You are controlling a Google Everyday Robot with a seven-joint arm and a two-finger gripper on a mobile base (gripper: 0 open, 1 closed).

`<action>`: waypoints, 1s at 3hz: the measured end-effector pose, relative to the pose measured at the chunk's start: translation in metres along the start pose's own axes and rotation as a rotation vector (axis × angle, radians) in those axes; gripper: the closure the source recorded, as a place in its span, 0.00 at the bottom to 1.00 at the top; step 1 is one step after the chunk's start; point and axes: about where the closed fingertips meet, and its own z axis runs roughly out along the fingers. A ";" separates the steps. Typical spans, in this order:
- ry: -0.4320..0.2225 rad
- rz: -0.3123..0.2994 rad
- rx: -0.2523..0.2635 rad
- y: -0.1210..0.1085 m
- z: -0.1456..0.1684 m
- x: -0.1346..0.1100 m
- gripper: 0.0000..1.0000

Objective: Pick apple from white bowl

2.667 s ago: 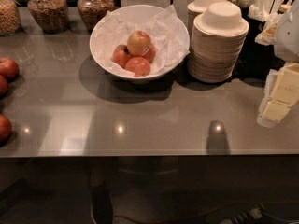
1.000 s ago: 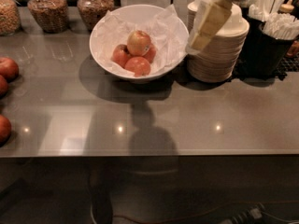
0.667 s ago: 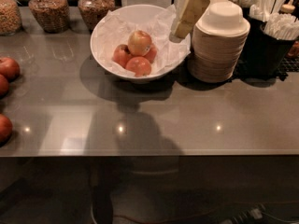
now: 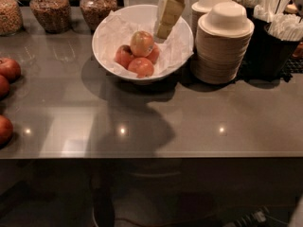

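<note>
Over the back right part of the white bowl (image 4: 98, 40), the gripper (image 4: 164, 30) is hanging at a tilt. Its cream-coloured tip is pointing down and to the left, just beside the apple (image 4: 142, 43) and apart from it. Whether the gripper is spread or pressed together, I cannot tell.

The apple is sitting on top of the pile inside the bowl. It is resting on three deeper red-orange apples (image 4: 141, 67), and crinkled white paper (image 4: 116, 30) is lining the bowl under them. The bowl is standing at the back of the grey table (image 4: 199, 117).

Two stacks of cream disposable bowls (image 4: 223, 48) are standing just right of it, and a black holder of white cutlery (image 4: 274, 37) is standing beyond them. Glass jars (image 4: 49, 9) are lining the back edge. Dark red apples (image 4: 8, 69) are lying along the left edge.
</note>
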 end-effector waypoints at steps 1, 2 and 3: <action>0.008 0.016 -0.060 -0.005 0.032 0.004 0.00; 0.018 0.024 -0.118 -0.006 0.060 0.006 0.00; 0.023 0.030 -0.171 -0.003 0.084 0.006 0.00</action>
